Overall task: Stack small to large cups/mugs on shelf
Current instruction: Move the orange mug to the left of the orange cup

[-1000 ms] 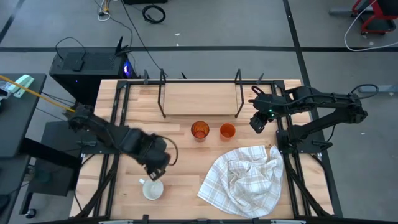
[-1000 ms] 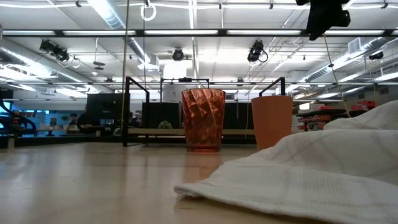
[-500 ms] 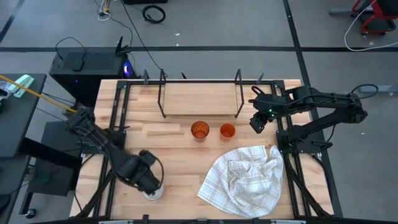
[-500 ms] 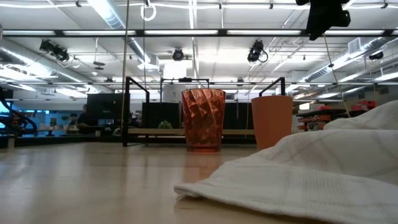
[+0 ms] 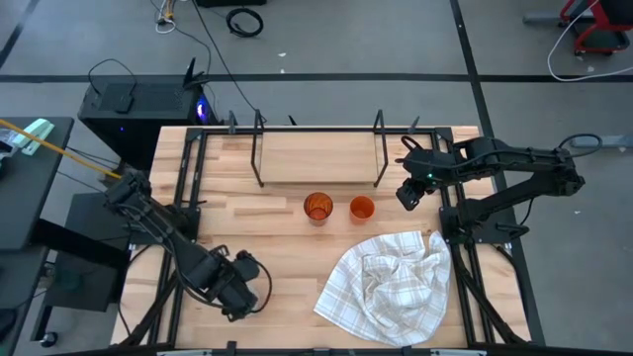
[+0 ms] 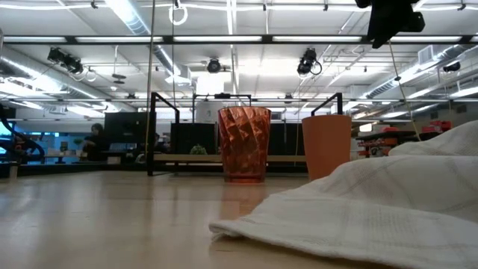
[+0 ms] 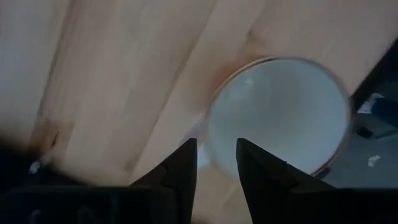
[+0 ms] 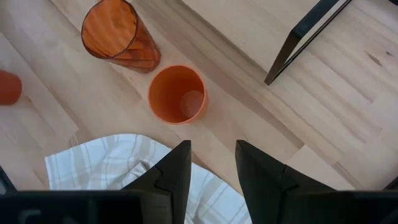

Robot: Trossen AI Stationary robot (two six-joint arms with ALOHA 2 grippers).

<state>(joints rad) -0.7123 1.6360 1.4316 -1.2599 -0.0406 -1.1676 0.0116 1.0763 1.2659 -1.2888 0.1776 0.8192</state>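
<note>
Since a moment ago the left gripper [image 5: 240,290] has been lowered over the white mug [image 7: 278,115], fingers narrowly parted astride its rim, so a grasp is judged imminent, while the right gripper [image 5: 407,193] waits, narrowly parted and empty, beside the shelf [image 5: 316,158].

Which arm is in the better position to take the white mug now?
Left. The left gripper hangs directly above the white mug, jaws open; the right gripper waits far away beside the shelf.

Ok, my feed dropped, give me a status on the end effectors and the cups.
Left end effector open, above white mug. Right end effector open, hovering by shelf. Tumbler and small orange cup on table. Cloth lies nearby.
</note>
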